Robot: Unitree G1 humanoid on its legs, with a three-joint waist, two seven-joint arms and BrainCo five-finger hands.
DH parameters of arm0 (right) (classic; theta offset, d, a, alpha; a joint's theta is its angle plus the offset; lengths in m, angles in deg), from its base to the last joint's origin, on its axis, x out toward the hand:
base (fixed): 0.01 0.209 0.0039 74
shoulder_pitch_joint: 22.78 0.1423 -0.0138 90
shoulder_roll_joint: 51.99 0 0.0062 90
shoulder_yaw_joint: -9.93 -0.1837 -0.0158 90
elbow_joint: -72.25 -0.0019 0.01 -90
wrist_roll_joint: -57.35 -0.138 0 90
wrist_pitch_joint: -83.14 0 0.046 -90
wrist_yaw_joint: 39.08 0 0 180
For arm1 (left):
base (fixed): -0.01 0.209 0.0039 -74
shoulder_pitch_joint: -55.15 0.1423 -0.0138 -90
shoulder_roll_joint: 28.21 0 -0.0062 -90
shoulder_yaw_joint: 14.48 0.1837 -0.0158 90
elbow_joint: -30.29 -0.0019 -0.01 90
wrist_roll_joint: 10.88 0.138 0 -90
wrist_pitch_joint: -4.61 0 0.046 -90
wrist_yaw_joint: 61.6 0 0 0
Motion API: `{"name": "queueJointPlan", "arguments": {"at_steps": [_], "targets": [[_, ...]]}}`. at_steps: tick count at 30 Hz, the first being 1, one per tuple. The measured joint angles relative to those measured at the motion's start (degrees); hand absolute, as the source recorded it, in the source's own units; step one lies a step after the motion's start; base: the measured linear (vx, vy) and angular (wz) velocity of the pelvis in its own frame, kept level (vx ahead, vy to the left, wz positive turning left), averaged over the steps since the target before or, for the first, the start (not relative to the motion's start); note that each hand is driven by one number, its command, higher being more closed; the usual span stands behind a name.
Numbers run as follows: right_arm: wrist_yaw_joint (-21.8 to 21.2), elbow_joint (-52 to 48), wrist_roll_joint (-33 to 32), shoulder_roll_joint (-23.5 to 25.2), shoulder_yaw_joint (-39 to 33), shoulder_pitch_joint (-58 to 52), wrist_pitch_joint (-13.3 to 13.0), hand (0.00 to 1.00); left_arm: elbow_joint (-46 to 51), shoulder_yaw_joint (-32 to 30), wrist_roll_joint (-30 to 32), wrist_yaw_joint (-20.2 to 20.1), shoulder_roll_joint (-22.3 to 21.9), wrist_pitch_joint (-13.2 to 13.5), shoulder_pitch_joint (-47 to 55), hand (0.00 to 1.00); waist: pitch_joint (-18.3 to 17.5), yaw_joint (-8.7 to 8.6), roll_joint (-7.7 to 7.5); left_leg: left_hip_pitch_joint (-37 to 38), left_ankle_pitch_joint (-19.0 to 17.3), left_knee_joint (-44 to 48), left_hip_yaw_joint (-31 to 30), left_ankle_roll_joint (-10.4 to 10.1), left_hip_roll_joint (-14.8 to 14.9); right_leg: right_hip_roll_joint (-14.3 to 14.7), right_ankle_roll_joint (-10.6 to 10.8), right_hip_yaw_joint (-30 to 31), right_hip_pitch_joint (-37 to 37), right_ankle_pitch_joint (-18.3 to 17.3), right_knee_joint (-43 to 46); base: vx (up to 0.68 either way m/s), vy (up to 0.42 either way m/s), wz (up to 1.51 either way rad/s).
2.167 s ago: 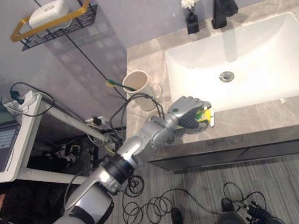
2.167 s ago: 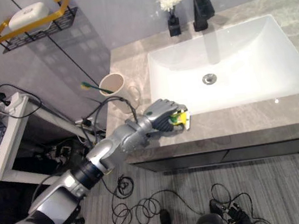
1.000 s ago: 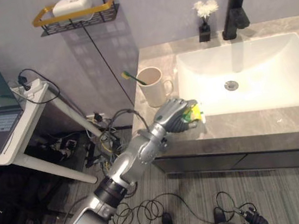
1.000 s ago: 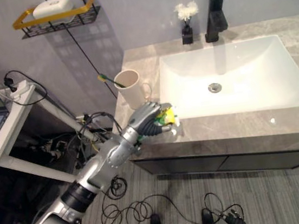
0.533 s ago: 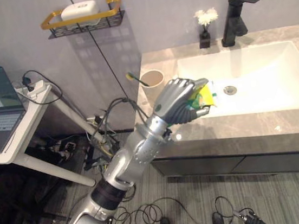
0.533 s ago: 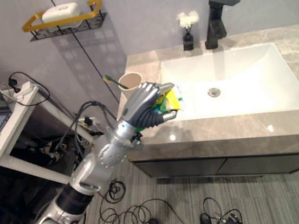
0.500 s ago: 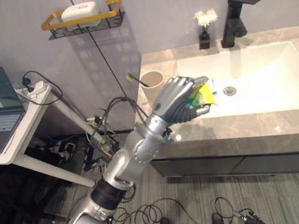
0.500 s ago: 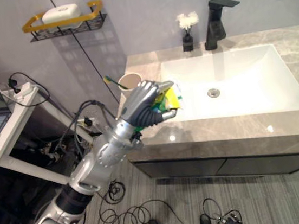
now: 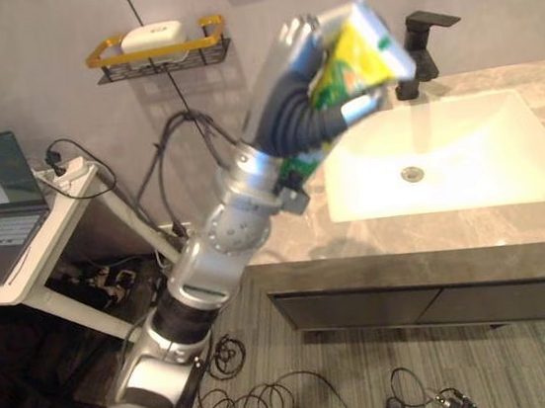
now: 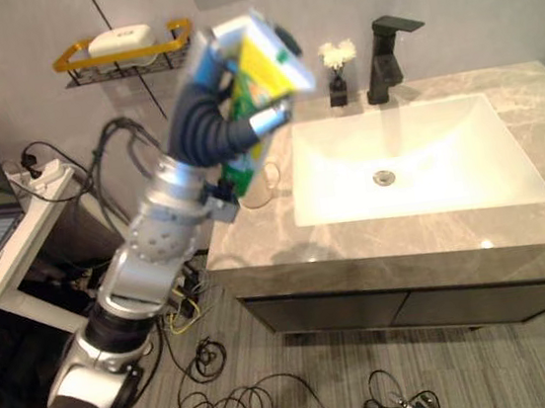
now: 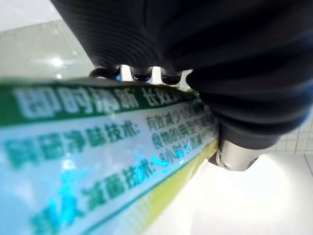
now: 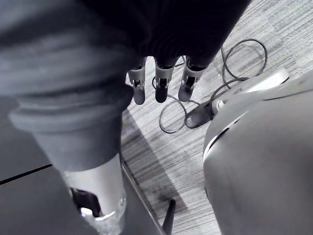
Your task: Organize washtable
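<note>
while the left hand (image 9: 293,112) is up in the air above the front left part of the grey marbled stone counter (image 9: 396,239), its fingers and thumb are curled round a green, yellow and white printed toothpaste tube, which touches nothing else. in the left wrist view the glossy printed face of the tube lies right against the fingertips. the right hand (image 12: 161,78) hangs low over the floor with relaxed fingers and holds nothing.

the tube looks light and the hand carries it with no sign of strain. its skin is shiny, so it may well slide if the grip loosens, and it probably gives a little when squeezed, so a hard pinch could dent it. the safest hold seems to be across the two broad faces near the middle, not at a corner or thin edge, where it could swing or twist out.

beyond it sit the white rectangular sink (image 9: 446,158), the black faucet (image 9: 421,36) and a small black vase of white flowers (image 10: 337,67). on the wall, a black wire shelf with a gold rail (image 9: 160,54) carries a white soap bar (image 9: 154,34).
</note>
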Motion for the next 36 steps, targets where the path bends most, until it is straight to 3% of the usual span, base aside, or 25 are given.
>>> {"name": "queueJointPlan", "arguments": {"at_steps": [7,11,14,20,29,32,36], "targets": [[0.1,-0.1,0.0,0.3,0.0,0.0,0.0,0.0,-5.3,-4.0,-3.1,4.2,-1.6,0.0,-7.1,1.0,-0.3,-0.37,-0.14,0.5,0.0,-1.0,1.0,0.0,0.0,0.0,0.0,0.7,-0.3,0.0,-0.1,0.02,0.0,-0.04],[0.1,-0.1,-0.1,0.4,-0.1,0.2,0.0,0.0,-11.3,-6.7,-7.9,7.1,-1.9,0.0,-11.8,1.0,-0.3,-0.58,-0.33,0.5,0.1,-1.5,2.2,0.1,0.1,0.0,0.0,1.9,-1.2,0.0,0.0,0.04,0.008,-0.13],[0.2,-0.1,-0.5,0.6,-0.1,0.3,0.0,0.0,-15.0,-8.1,-11.2,8.9,-2.1,-0.1,-13.2,1.0,-0.3,-1.72,-0.37,0.7,0.1,-1.7,2.5,0.1,0.0,-0.1,0.0,2.3,-1.2,0.0,0.0,0.03,0.006,-0.06],[0.2,-0.2,-0.6,0.7,-0.1,0.4,0.0,0.0,-18.4,-8.1,-11.0,10.7,-2.2,-0.3,-13.9,1.0,-0.3,-1.88,-0.47,1.1,0.1,-2.0,3.6,0.1,0.1,-0.1,0.0,3.7,-1.7,0.0,-0.2,0.02,0.004,-0.14],[0.6,-1.2,-1.2,1.5,0.0,-0.1,0.0,0.0,-24.9,-8.3,-8.0,12.5,-2.2,-2.5,-14.4,1.0,-0.2,-3.15,-1.35,0.9,0.1,-3.9,6.7,0.2,-0.1,-0.2,0.5,6.6,-4.1,0.8,-1.2,0.02,0.016,-0.17],[1.1,-1.4,-1.2,1.6,0.0,-0.1,0.0,0.0,-24.9,-8.2,-1.7,13.5,-2.2,-3.7,-14.7,1.0,-0.1,-3.2,-1.46,0.4,0.1,-3.9,7.0,0.2,-0.1,-0.2,0.4,7.1,-4.9,1.1,-1.2,0.05,-0.006,-0.09],[1.3,-1.6,-1.2,1.6,0.1,-0.2,0.0,0.0,-24.9,-8.1,2.3,13.6,-2.1,-4.2,-14.7,1.0,-0.1,-3.2,-1.47,0.4,0.1,-3.9,7.0,0.2,-0.1,-0.2,0.4,7.4,-5.1,1.1,-1.2,0.06,-0.011,-0.04]]}}
